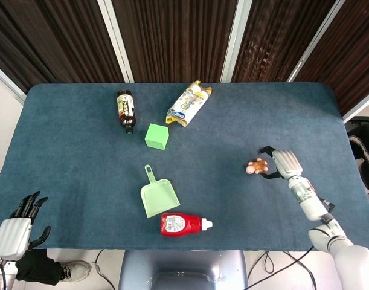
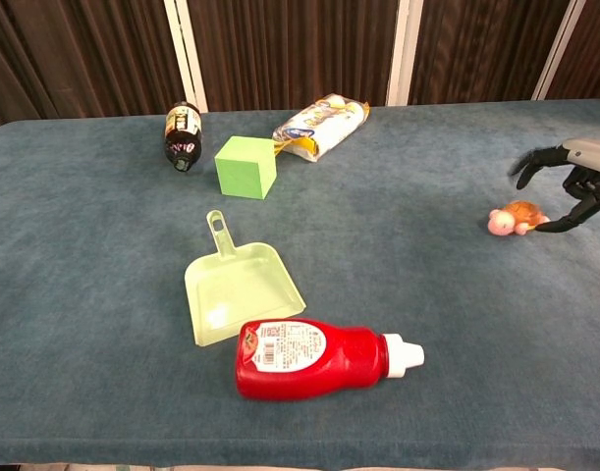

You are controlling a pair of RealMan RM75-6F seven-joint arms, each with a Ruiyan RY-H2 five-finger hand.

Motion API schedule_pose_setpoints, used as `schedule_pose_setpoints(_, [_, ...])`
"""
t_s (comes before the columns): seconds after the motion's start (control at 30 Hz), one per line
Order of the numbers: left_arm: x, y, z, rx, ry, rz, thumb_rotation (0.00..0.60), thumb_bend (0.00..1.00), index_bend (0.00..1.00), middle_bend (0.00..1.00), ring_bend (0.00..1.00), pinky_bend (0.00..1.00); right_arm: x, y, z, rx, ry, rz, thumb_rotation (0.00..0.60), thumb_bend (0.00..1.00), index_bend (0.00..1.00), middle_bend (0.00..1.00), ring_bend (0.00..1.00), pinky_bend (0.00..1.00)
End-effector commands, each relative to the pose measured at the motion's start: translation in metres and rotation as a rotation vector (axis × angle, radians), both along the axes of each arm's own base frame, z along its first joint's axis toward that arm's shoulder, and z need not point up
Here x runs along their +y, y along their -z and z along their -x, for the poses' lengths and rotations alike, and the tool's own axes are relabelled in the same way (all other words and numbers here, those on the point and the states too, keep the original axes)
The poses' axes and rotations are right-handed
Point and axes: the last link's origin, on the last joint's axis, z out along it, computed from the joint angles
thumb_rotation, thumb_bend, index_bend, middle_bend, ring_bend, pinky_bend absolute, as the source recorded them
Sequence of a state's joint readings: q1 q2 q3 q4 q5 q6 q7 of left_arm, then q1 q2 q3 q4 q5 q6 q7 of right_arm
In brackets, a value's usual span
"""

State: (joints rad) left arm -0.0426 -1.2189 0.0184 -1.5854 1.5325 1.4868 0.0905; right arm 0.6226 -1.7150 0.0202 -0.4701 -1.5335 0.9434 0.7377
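Pink-and-orange toy turtle (image 2: 515, 218), blue table (image 2: 103, 373).

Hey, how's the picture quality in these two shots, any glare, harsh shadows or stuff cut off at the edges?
Head view: even, soft light, sharp focus, only faint shadows beside the light green cube. Chest view: a small bright glare patch inside the pale green plastic dustpan and a sheen on the red plastic bottle; the right hand is cut off by the right edge, and the blue cloth table looks stretched near the camera.
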Motion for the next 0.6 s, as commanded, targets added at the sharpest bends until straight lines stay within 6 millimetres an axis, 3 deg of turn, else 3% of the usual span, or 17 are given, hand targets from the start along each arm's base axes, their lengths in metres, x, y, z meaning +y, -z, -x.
schedule_pose_setpoints(0.03, [0.0, 0.0, 0.0, 0.0, 0.0, -0.001, 0.6, 0.35, 0.14, 0.05, 0.07, 0.33, 0.001, -0.002, -0.001, -0.009, -0.003, 0.003, 0.6, 0.19, 0.31, 0.36, 0.94, 0.92])
schedule_pose_setpoints(0.3, [0.0, 0.001, -0.001, 0.003, 0.001, 0.006, 0.6, 0.34, 0.14, 0.05, 0.07, 0.33, 0.0, -0.005, -0.006, -0.025, -0.014, 0.013, 0.6, 0.19, 0.28, 0.36, 0.94, 0.92])
schedule_pose_setpoints(0.6, [0.0, 0.001, 0.0, 0.002, -0.003, 0.004, 0.6, 0.35, 0.14, 0.05, 0.07, 0.33, -0.011, 0.012, -0.013, 0.024, 0.021, -0.026, 0.6, 0.19, 0.37, 0.36, 0.94, 0.92])
